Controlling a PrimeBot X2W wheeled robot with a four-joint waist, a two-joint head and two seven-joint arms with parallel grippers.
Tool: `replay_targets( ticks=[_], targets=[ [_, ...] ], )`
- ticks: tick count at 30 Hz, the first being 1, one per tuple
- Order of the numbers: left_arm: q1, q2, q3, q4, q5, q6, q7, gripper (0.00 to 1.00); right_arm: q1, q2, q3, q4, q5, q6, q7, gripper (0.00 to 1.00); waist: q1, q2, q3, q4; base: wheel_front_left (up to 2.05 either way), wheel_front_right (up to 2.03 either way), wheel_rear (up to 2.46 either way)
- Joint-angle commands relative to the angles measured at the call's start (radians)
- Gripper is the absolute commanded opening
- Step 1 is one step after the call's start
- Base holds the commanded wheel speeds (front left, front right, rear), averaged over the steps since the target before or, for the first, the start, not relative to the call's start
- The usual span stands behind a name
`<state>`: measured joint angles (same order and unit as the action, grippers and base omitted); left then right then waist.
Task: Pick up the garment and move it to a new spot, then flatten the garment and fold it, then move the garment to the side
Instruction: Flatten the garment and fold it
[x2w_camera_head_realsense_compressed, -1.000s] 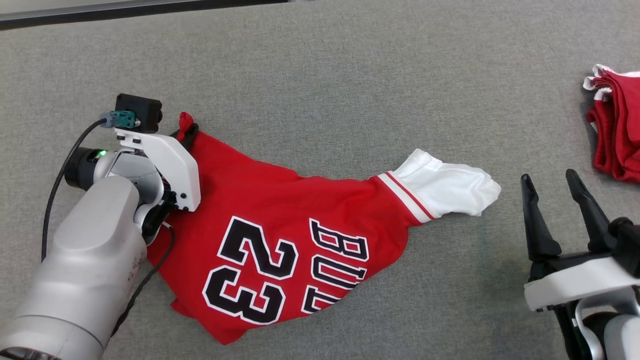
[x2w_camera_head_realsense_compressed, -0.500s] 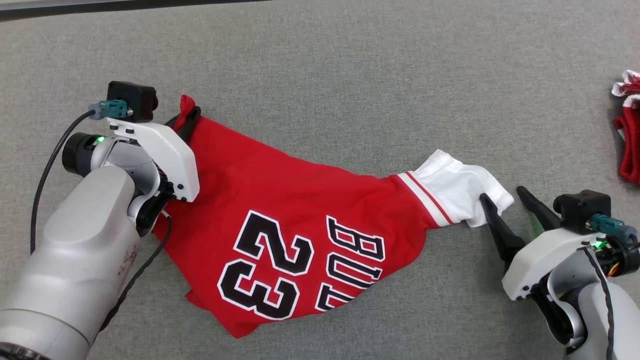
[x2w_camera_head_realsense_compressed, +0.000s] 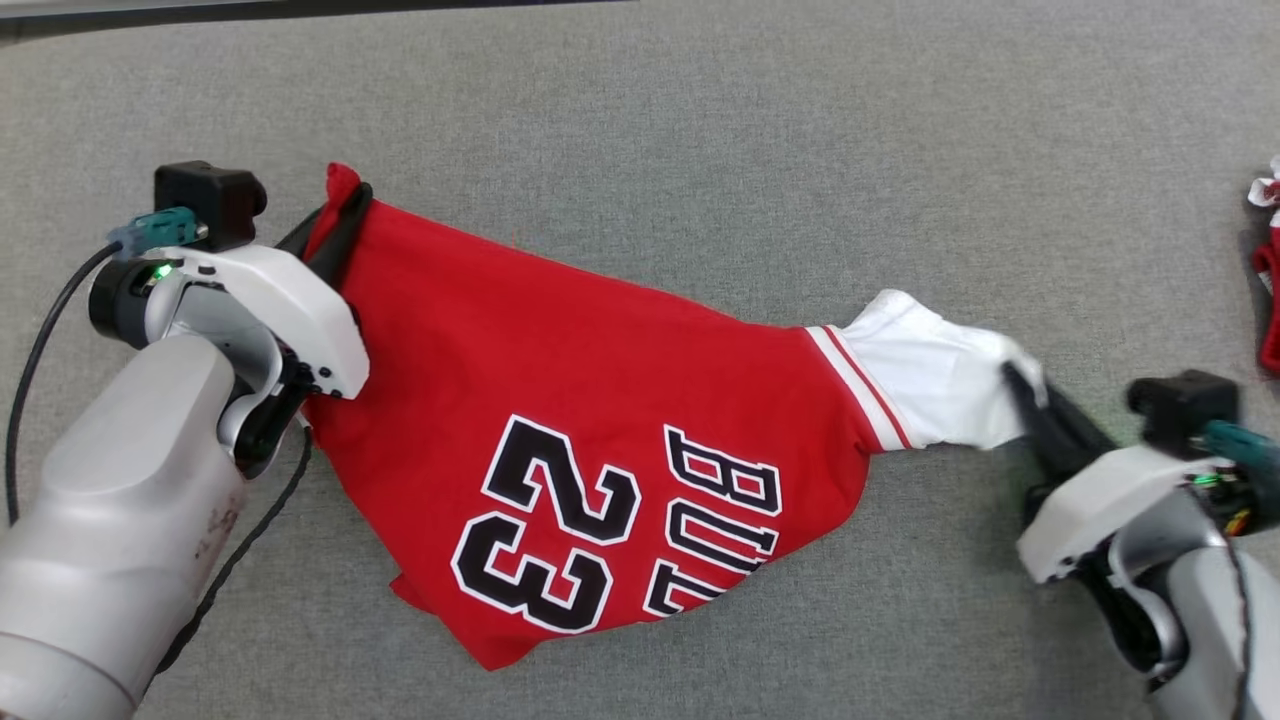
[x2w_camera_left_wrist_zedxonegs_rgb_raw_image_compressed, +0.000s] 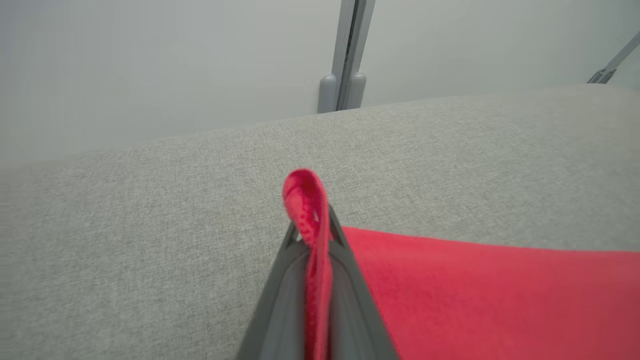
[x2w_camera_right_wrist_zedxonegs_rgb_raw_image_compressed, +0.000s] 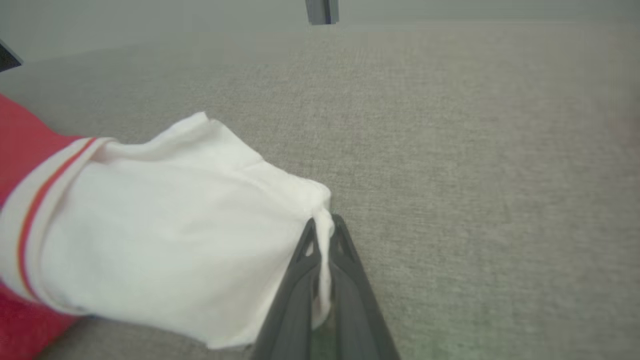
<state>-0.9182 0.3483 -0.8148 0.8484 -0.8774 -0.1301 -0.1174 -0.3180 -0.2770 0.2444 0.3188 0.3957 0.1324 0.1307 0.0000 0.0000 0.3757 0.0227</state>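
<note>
Holding the jersey at both ends, I am seeing it stretching across the middle of the grey tabletop. My left gripper is clenching a red corner of it toward the tabletop's left edge; in the left wrist view a small red loop of cloth is poking up past the tips of the closed fingers. My right gripper is pinching the white end of the jersey toward the right edge, and in the right wrist view the white hem is sitting between the two dark fingers, which are pressing together on it. The jersey's top edge is running taut between the two grips, with its lower part spreading toward the near edge, the black 23 and part of the lettering facing up. That lower part is lying on the tabletop. Other red and white clothes are lying at the right edge, well apart from the jersey
</note>
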Motion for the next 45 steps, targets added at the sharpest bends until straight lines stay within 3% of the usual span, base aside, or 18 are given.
replay_targets(
  ticks=[1, 8, 15, 22, 27, 34, 39, 45],
  targets=[
    [0.009, 0.021, 0.000, -0.015, -0.004, 0.000, -0.028, 0.00, 0.009, -0.014, -0.046, -0.022, -0.021, -0.003, -0.050, 0.00, 0.0000, 0.0000, -0.014, -0.002, 0.00, 0.00, 0.00],
    [0.028, 0.079, 0.027, -0.141, 0.003, 0.006, -0.110, 0.00, 0.010, -0.016, -0.188, -0.210, -0.107, -0.003, -0.157, 0.00, 0.0000, 0.0000, -0.070, 0.000, 0.00, 0.00, 0.00],
    [0.059, 0.143, 0.093, -0.388, 0.021, 0.073, -0.140, 0.00, -0.012, -0.031, -0.264, -0.426, -0.166, -0.003, -0.137, 0.00, 0.0000, 0.0000, -0.128, 0.010, 0.00, 0.00, 0.00],
    [0.142, 0.242, 0.207, -0.778, 0.038, 0.201, -0.147, 0.00, -0.077, -0.068, -0.344, -0.667, -0.199, -0.003, -0.067, 0.00, 0.0000, 0.0000, -0.189, 0.017, 0.00, 0.00, 0.00],
    [0.189, 0.303, 0.246, -0.992, 0.058, 0.282, -0.130, 0.00, -0.136, -0.103, -0.384, -0.776, -0.194, -0.003, 0.008, 0.00, 0.0000, 0.0000, -0.219, 0.022, 0.00, 0.00, 0.00],
    [0.231, 0.342, 0.249, -1.121, 0.053, 0.344, -0.079, 0.00, -0.167, -0.113, -0.402, -0.778, -0.157, -0.003, 0.070, 0.00, 0.0000, 0.0000, -0.228, 0.025, 0.00, 0.00, 0.00],
    [0.215, 0.332, 0.249, -1.088, 0.032, 0.332, -0.068, 0.00, -0.197, -0.122, -0.380, -0.696, -0.140, -0.003, 0.062, 0.00, 0.0000, 0.0000, -0.200, 0.021, 0.00, 0.00, 0.00],
    [0.120, 0.276, 0.260, -0.951, 0.020, 0.290, -0.088, 0.00, -0.349, -0.143, -0.299, -0.537, -0.128, -0.003, 0.030, 0.00, 0.0000, 0.0000, -0.143, 0.021, 0.00, 0.00, 0.00]
  ],
)
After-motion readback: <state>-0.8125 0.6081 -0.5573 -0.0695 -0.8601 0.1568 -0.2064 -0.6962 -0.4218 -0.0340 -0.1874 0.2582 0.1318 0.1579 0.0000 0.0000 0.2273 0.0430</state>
